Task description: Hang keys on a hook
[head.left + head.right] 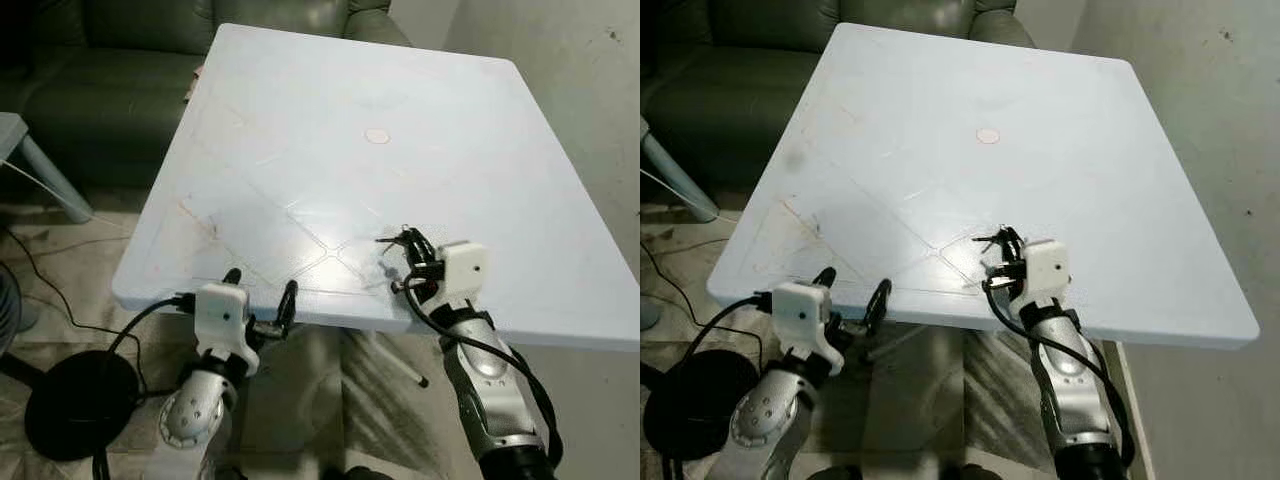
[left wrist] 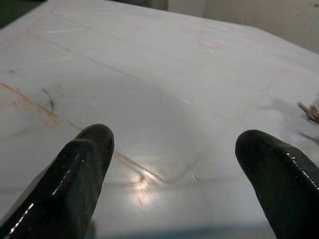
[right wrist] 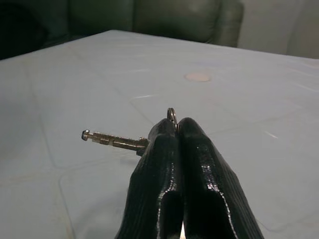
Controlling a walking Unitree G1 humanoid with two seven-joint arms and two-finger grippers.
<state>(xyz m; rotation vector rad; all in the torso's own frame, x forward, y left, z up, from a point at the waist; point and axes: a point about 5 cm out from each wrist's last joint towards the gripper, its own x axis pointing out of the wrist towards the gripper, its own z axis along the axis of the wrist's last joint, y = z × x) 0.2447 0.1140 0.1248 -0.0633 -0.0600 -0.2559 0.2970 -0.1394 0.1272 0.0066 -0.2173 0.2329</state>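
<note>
Tabletop is basically wide open: from the middle up to the top of the frame it's bare white surface apart from a small round mark just above center, flat, no obstacle. The right tool sits over the near edge at lower center-right, pinched tight on the keys. The left tool, fingers spread, hovers at the lower-left edge. A dark green sofa crowds the upper left, a plain wall runs down the right side, and a black round base with cable sits on the floor, bottom left.

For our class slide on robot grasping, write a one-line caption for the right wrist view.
Right gripper shut on keys just above the white table, dark sofa beyond.
</note>
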